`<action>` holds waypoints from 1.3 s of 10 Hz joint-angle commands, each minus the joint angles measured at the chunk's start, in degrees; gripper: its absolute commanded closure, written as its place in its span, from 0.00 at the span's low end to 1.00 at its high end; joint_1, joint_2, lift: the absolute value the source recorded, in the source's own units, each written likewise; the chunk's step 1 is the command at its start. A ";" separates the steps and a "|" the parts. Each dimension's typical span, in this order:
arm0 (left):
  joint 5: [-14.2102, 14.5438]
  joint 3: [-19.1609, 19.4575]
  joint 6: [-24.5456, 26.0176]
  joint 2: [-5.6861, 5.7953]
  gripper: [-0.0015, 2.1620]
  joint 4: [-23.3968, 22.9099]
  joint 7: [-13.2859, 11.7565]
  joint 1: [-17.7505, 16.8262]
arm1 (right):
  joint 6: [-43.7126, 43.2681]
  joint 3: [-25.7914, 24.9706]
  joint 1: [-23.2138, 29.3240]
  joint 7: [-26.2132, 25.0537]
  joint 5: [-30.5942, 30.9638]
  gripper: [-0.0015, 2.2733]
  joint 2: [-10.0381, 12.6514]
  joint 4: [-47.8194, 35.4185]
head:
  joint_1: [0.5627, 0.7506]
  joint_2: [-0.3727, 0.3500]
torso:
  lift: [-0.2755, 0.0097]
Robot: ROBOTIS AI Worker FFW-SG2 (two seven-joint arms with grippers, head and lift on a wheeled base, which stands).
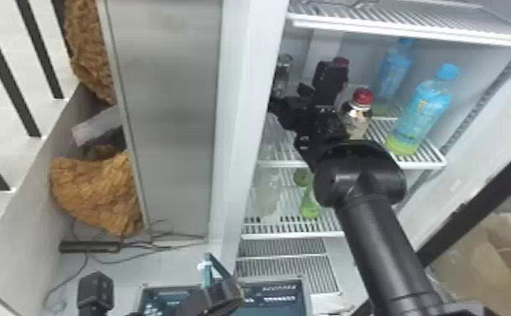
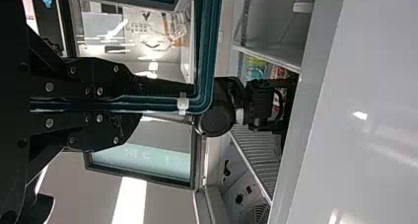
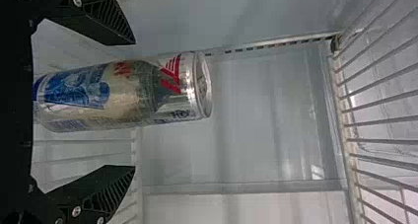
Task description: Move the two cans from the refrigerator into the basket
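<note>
In the head view my right gripper [image 1: 287, 100] reaches into the refrigerator's middle shelf, just in front of a silver can [image 1: 284, 69] near the left wall. A silver can with blue and red print [image 3: 123, 93] lies across the space between the fingers of my right gripper [image 3: 134, 105] in the right wrist view; they stand apart, with a gap on either side of it. Low in the head view, my left gripper [image 1: 217, 296] is at the teal basket handle [image 1: 206, 271]. Up close, my left gripper [image 2: 143, 104] is shut on this handle [image 2: 207, 51].
Right of my right gripper stand a red-capped bottle [image 1: 356, 119] and blue bottles [image 1: 422, 109]. A wire shelf [image 1: 410, 31] lies above. The refrigerator's pale left edge [image 1: 246, 105] is close beside the right arm. Green-based bottles [image 1: 309, 208] stand lower down.
</note>
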 commanded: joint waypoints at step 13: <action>0.34 -0.17 -0.14 -0.09 0.55 0.14 0.01 0.08 | 3.09 1.13 5.47 -0.91 4.04 0.55 -1.47 -11.93 | 0.70 0.25 | 0.86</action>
